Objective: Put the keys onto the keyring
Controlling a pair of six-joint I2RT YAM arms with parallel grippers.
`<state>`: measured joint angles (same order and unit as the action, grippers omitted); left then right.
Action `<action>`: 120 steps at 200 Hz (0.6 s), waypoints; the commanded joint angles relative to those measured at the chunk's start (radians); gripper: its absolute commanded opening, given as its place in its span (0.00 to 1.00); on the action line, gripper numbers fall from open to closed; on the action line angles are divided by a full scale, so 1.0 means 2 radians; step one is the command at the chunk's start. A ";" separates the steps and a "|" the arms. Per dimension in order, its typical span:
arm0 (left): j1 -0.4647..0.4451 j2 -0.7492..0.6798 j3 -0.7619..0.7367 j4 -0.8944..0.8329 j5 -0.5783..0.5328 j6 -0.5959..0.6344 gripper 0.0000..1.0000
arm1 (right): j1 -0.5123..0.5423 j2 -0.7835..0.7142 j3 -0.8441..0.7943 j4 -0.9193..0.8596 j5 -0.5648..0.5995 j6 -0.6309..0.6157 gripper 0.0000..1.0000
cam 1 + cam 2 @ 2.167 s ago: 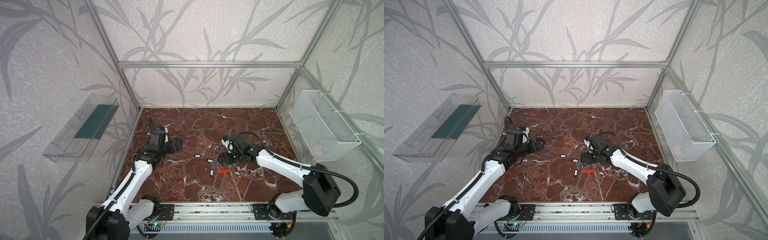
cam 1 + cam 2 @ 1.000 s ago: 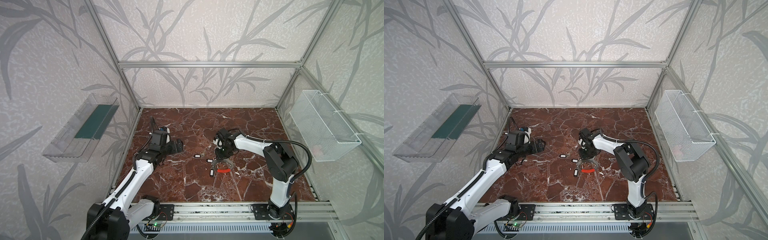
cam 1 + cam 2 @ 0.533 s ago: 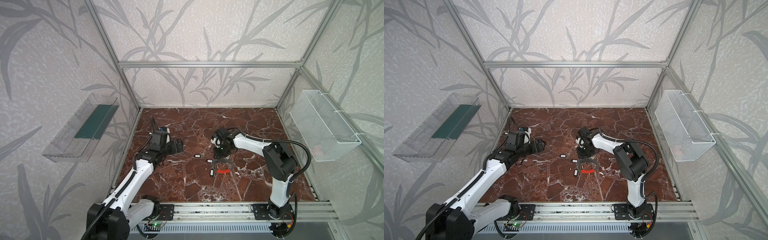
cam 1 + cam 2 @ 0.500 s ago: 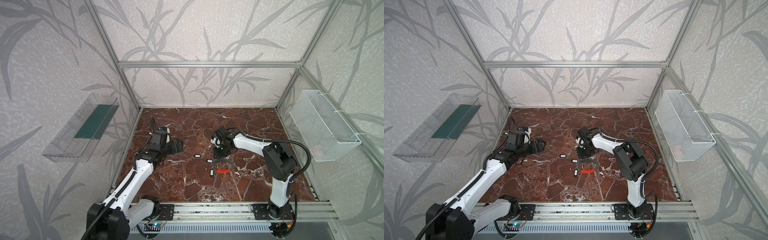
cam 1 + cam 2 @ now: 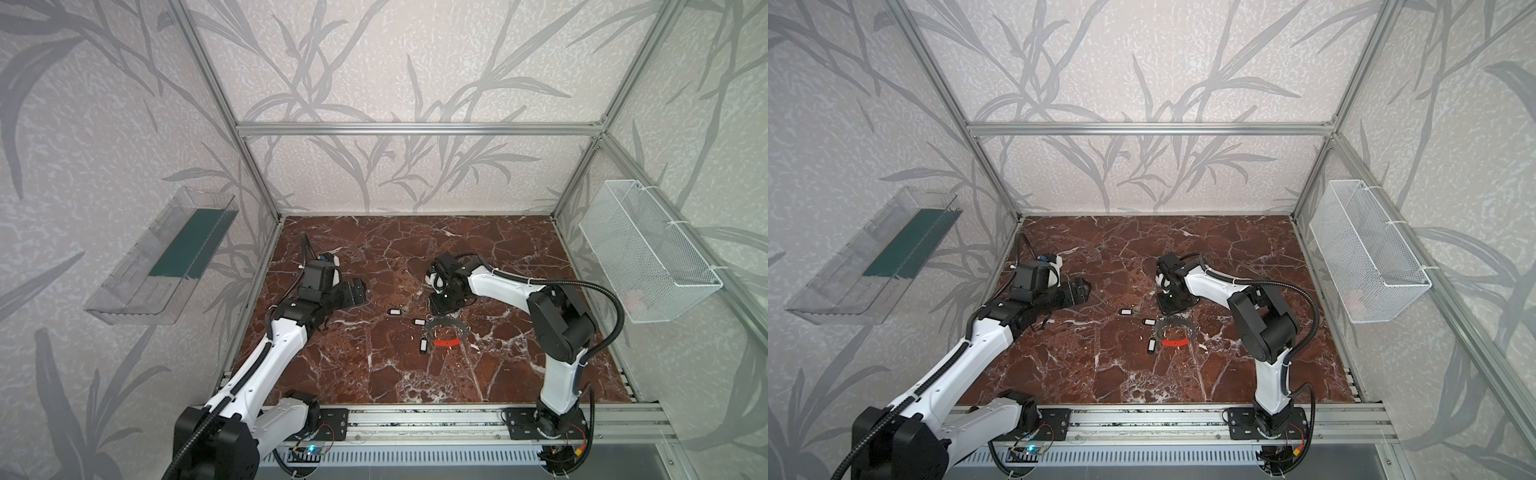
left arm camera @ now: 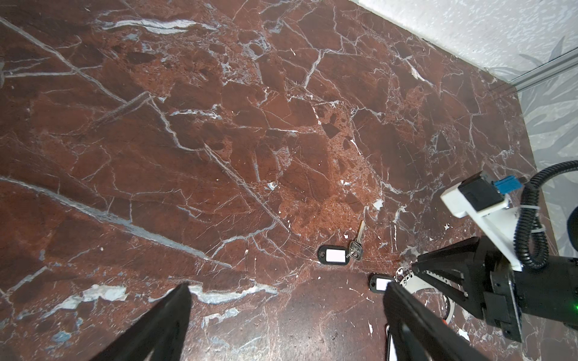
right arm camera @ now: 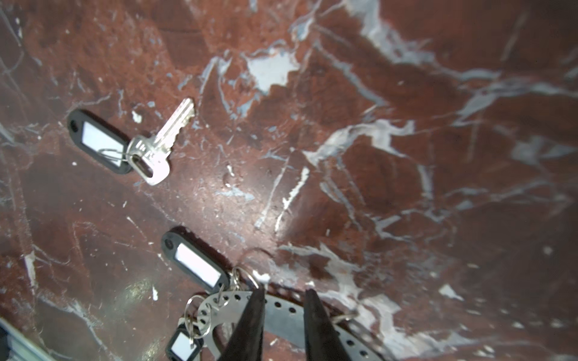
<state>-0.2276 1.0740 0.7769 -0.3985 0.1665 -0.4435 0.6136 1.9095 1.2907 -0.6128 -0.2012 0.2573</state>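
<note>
The keyring, a flat grey band with holes and a red arc, lies mid-table. Two black-tagged keys hang from it on small split rings. The third key lies loose to its left, tag beside it. My right gripper hovers over the band's far side, its jaws a narrow gap apart with nothing between them. My left gripper stands wide open and empty, left of the keys.
A white wire basket hangs on the right wall. A clear plastic shelf is on the left wall. An aluminium rail runs along the front edge. Both arm bases sit on it.
Since two seconds ago the right arm has swung its elbow to the left and its gripper has come down low over the keyring. In the last second almost nothing moved. The left arm stayed put.
</note>
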 commanded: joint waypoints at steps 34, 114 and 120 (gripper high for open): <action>-0.002 0.010 0.010 -0.006 -0.005 0.007 0.96 | -0.003 -0.025 -0.007 -0.021 0.051 0.023 0.27; -0.002 0.009 0.007 -0.008 -0.008 0.009 0.96 | -0.003 -0.001 -0.004 -0.041 0.051 0.062 0.30; -0.002 0.009 0.006 -0.007 -0.009 0.010 0.96 | -0.002 0.001 -0.005 -0.041 0.049 0.066 0.30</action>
<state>-0.2276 1.0943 0.7769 -0.3981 0.1623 -0.4370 0.6128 1.8824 1.2827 -0.6498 -0.1047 0.3477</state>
